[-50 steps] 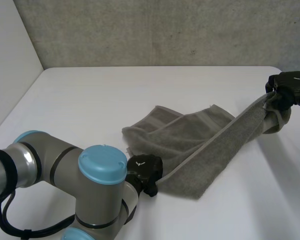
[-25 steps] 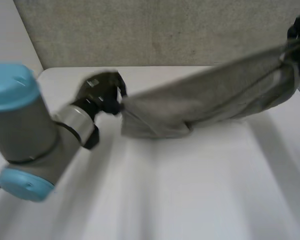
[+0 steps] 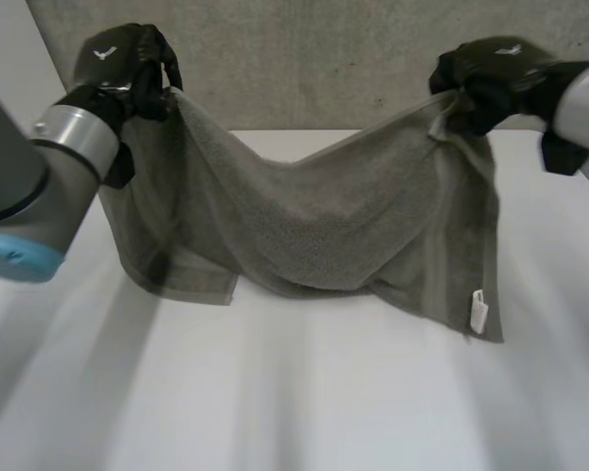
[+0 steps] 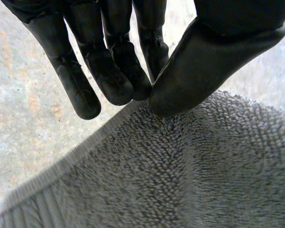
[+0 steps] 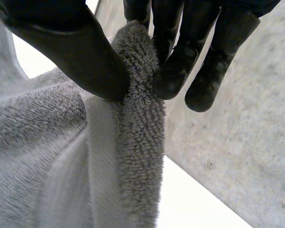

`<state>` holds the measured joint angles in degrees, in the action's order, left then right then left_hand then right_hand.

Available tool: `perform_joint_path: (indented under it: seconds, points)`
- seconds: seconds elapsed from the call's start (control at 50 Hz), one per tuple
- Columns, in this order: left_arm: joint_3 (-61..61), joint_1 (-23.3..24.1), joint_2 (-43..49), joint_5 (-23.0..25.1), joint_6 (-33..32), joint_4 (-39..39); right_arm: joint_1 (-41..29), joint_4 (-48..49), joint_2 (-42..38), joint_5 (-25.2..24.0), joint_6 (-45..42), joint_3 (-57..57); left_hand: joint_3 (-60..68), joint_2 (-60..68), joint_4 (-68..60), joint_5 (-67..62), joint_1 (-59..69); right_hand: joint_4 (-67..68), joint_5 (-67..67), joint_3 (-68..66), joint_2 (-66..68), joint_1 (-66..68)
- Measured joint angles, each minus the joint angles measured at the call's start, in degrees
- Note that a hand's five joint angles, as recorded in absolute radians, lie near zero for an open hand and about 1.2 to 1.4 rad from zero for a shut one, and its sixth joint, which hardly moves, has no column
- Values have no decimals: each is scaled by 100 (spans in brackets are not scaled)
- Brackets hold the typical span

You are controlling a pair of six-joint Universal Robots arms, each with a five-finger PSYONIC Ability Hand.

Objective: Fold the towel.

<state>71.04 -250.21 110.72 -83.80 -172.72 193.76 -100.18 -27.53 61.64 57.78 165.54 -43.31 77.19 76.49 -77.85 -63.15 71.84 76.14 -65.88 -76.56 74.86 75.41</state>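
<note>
You have one grey towel (image 3: 314, 221) to deal with, and it hangs in the air over the white worktop (image 3: 304, 412), spread between your two hands. Your left hand (image 3: 128, 64) pinches one top corner: in the left wrist view the thumb presses the terry edge against the fingertips (image 4: 128, 88). Your right hand (image 3: 491, 74) grips the other top corner, with a bunched fold of cloth clamped between its thumb and fingers (image 5: 173, 78). Both hands are raised and well apart, in front of the grey wall (image 3: 324, 59). The towel's top edge sags in a curve between them. Its two lower corners hang down near the worktop; you cannot tell whether they touch it. One small white label (image 3: 478, 312) sits at the lower corner below your right hand.
</note>
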Motion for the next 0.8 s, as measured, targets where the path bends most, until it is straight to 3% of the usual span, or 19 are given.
perform_joint_path:
  seconds: [0.12, 0.22, 0.36, 0.44, 0.54, 0.62, 0.7, 0.8]
  points:
    - [-1630, 0, 1299, -16, -455, 138, -626, -214, -1628, 1118, -693, 2153, 2, 3, 0, 0, 23, 0, 0, 0, 0, 0]
    - [-3108, -2, 1911, -29, -564, 323, -901, 138, -2464, 1848, -857, 3907, 5, 4, -1, 0, 24, 47, 0, -1, 1, -2]
    - [-4670, -12, 2080, -34, -607, 805, -1066, 1389, -2441, 2209, -427, 5105, 7, 5, -2, 0, 24, 47, 0, -1, 0, -2]
    - [-4885, -85, 1948, -18, -622, 1055, -1090, 1745, -2149, 2098, -260, 4879, 7, 5, -2, 0, 24, 47, 0, -1, 0, -3]
    - [-4323, -272, 1682, 59, -612, 996, -1066, 1650, -1840, 1589, -224, 4071, 7, 5, -2, 0, 24, 47, 0, -1, 0, -3]
    - [-3308, -385, 1433, 333, -617, 818, -999, 1213, -1726, 1030, -368, 3338, 7, 5, -3, 0, 24, 47, 0, -1, 0, -3]
    - [-1602, -478, 1137, 974, -718, 701, -828, 357, -1656, 386, -979, 2301, 7, 5, -3, 0, 25, 47, 0, -1, 0, -3]
    - [114, -516, 911, 1598, -1139, 697, -600, -487, -1537, 105, -1958, 1119, 8, 5, -3, 0, 25, 47, 0, -1, 0, -3]
